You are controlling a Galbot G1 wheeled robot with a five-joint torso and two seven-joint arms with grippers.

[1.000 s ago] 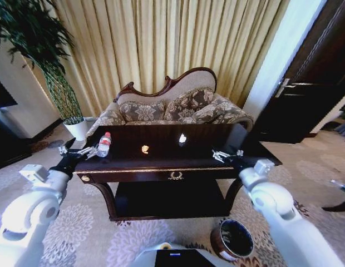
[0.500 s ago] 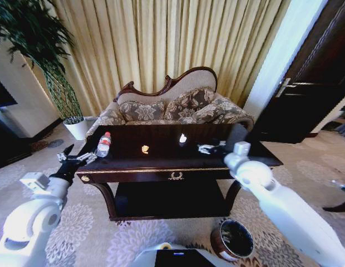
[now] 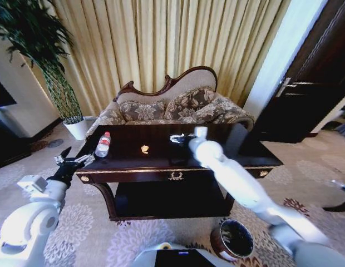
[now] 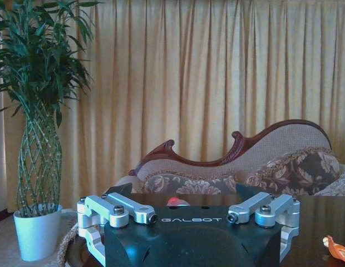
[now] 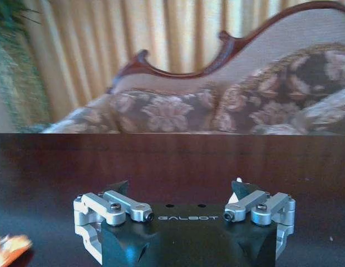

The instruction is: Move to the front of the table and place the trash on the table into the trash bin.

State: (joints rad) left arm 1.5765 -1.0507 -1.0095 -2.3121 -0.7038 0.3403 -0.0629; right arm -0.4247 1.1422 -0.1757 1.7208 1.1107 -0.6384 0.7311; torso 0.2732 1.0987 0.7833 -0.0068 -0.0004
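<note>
I've swung the right gripper [image 3: 177, 139] in from the table's [image 3: 161, 162] edge; its open jaws are now near the white scrap [image 5: 234, 197]. The left gripper [image 3: 72, 162], also open, has backed off the bottle [image 3: 103, 144].

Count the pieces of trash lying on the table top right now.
3 visible: the bottle near the table's left end, an orange scrap left of centre and a white scrap partly hidden behind the right gripper, reaching over the middle.

A red-capped clear bottle [image 3: 103, 144] lies at the dark tabletop's [image 3: 161, 158] left end; an orange scrap [image 3: 144, 148] rests mid-tabletop; the brown trash bin [image 3: 232, 239] stands below its right end.
</note>
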